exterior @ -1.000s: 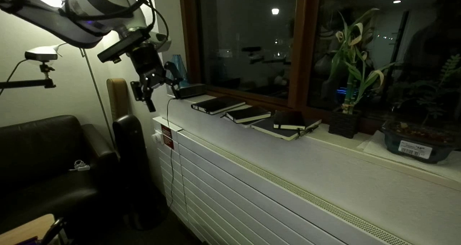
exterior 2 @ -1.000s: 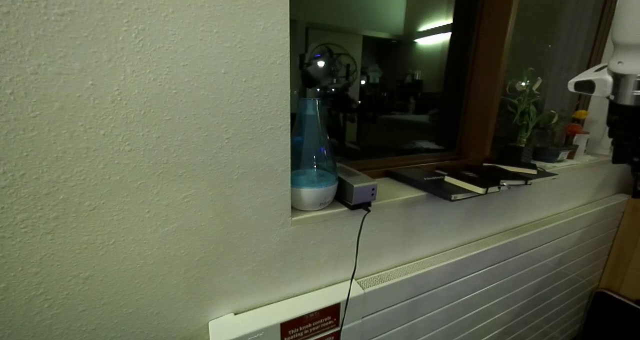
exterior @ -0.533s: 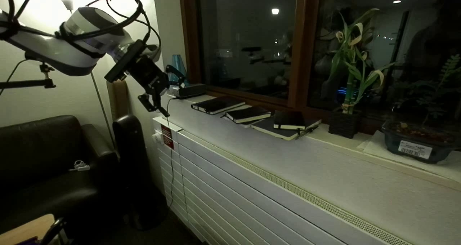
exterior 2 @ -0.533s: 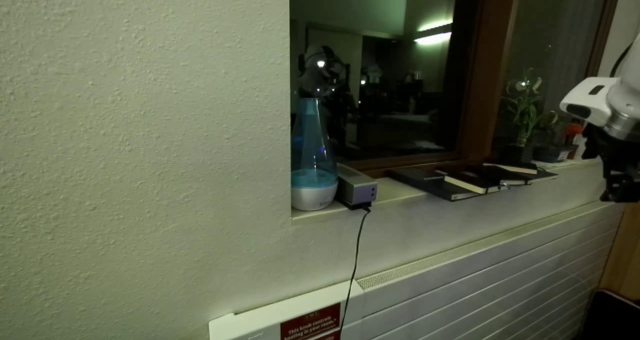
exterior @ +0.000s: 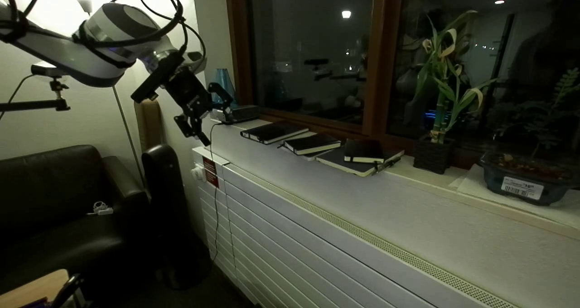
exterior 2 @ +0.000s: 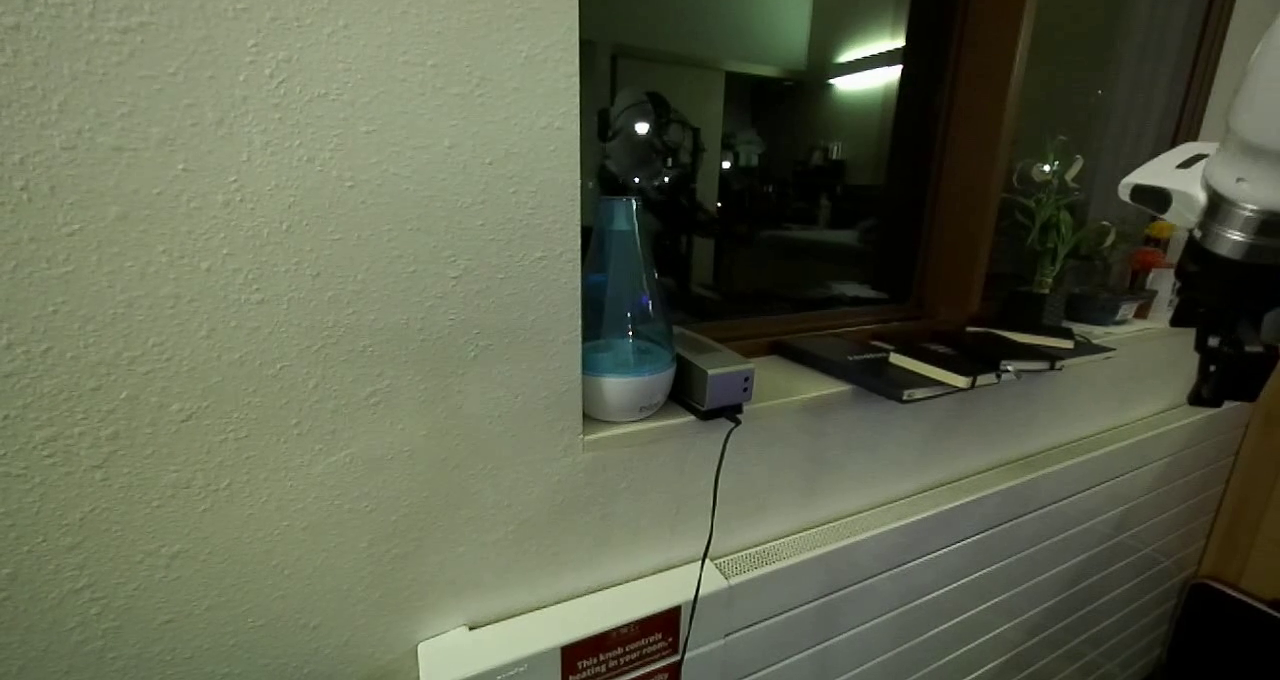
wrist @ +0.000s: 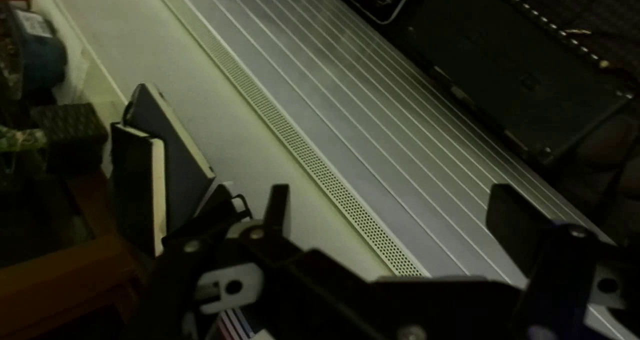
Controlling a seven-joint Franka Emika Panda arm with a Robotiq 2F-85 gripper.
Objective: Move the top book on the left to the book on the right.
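Black notebooks lie on the windowsill. In an exterior view a single black book (exterior: 274, 132) lies at the left. A middle black book (exterior: 313, 143) lies on something thin and pale-edged. At the right a small black book (exterior: 364, 151) rests on a larger dark book (exterior: 337, 161). The wrist view shows the small book (wrist: 132, 185) on the larger one (wrist: 175, 155), left of my gripper (wrist: 390, 195). My gripper is open and empty, its fingers wide apart. In the exterior views it hangs in the air (exterior: 217, 129), apart from the books, and is partly cut off at a frame edge (exterior 2: 1235, 395).
A blue humidifier (exterior 2: 630, 365) and a grey box (exterior 2: 715, 375) with a black cable (exterior 2: 715, 510) stand at one sill end. A potted bamboo (exterior: 432, 156) and a planter (exterior: 521, 185) stand beyond the books. A white radiator (exterior: 290, 235) runs below the sill; a window stands behind.
My gripper has tilted and shifted right in the exterior view showing the sofa, and come down very slightly. It has come further into the humidifier view. It stays open; the books have not moved.
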